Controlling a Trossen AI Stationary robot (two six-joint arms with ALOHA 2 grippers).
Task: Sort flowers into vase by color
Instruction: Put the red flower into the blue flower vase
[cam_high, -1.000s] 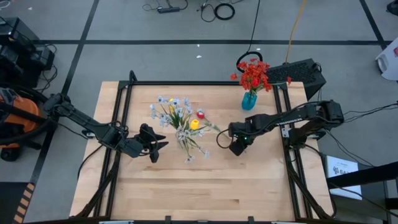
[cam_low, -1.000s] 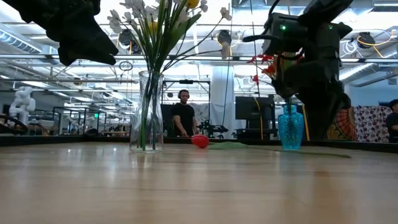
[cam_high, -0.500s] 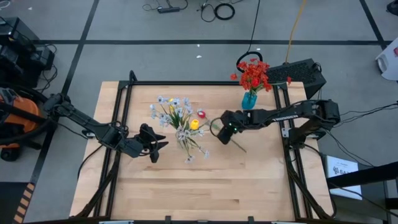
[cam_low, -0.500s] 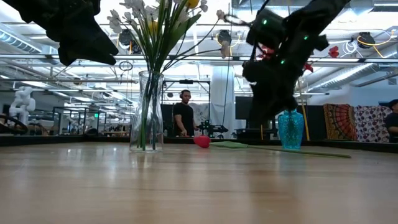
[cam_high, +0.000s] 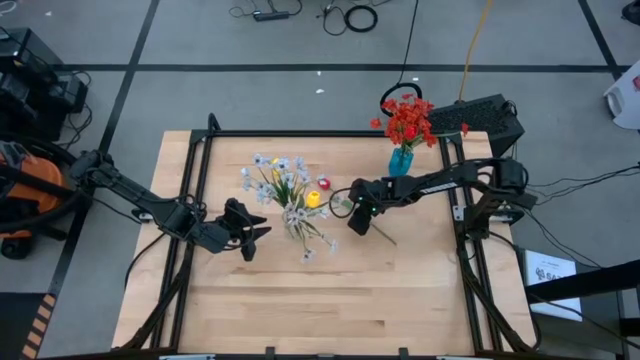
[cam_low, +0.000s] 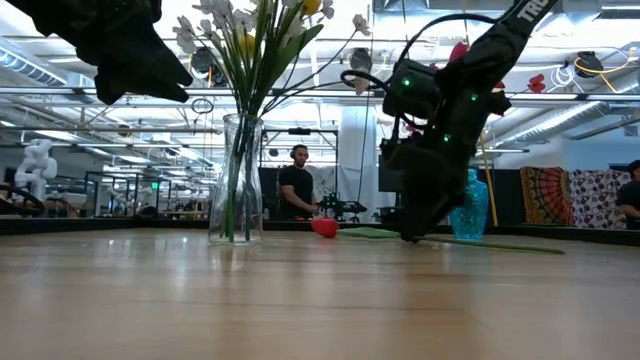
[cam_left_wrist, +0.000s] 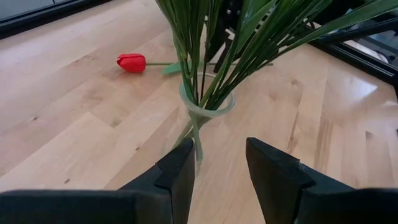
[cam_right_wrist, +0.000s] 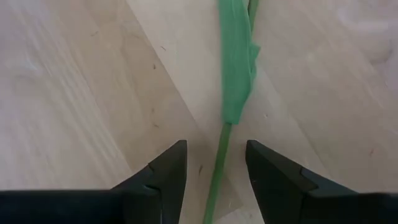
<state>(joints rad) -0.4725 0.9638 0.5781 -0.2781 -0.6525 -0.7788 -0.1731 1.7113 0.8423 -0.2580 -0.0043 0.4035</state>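
A red tulip lies flat on the table, its head (cam_high: 323, 184) next to a clear glass vase (cam_high: 296, 218) of white and yellow flowers, its green stem (cam_right_wrist: 217, 177) and leaf (cam_right_wrist: 236, 74) running toward the near right. My right gripper (cam_right_wrist: 214, 152) is open and low over that stem, one finger on each side; it shows in the high view (cam_high: 356, 222) and low view (cam_low: 410, 232). A teal vase (cam_high: 401, 161) holds red flowers (cam_high: 408, 120) at the far right. My left gripper (cam_left_wrist: 219, 146) is open and raised, left of the clear vase (cam_left_wrist: 205, 102).
A black frame (cam_high: 300, 133) borders the table. Bare wood lies along the near half of the table (cam_high: 320, 300). People and equipment show in the room beyond the table's far edge (cam_low: 298, 180).
My right gripper has moved toward the table's left edge and come down from above the table to just over the lying tulip's stem. The tulip, the vases and my left gripper have stayed where they were.
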